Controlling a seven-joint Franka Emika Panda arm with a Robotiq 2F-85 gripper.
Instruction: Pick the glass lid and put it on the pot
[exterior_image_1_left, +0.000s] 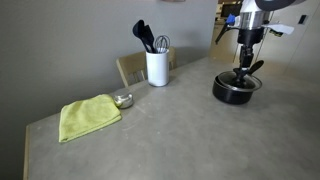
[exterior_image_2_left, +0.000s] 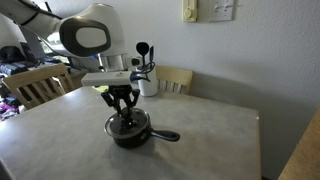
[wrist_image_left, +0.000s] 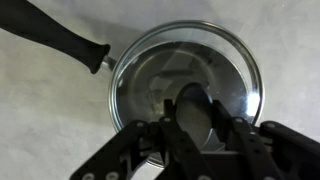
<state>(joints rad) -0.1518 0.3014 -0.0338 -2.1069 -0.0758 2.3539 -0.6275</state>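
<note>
Worktop (exterior_image_1_left: 180, 130): grey, speckled, matte, evenly lit, running wide under me. Beyond it I note a plain pale wall (exterior_image_2_left: 260, 60) with two light plates (exterior_image_2_left: 222, 8) mounted high. A wooden chair (exterior_image_1_left: 130, 68) sits tucked against the worktop's far edge. In an exterior view, a slat-backed wooden chair (exterior_image_2_left: 40, 85) stands at one side and a second one (exterior_image_2_left: 178, 78) by the wall. There is a wood panel (exterior_image_2_left: 300, 150) at the lower corner.

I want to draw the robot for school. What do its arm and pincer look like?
The arm is white and chunky, with fat rounded joints and a dark grey round cap on one. A flat grey block sits at the wrist. The pincer is black, with two thin jointed fingers made of little bars. No markings are readable.
</note>
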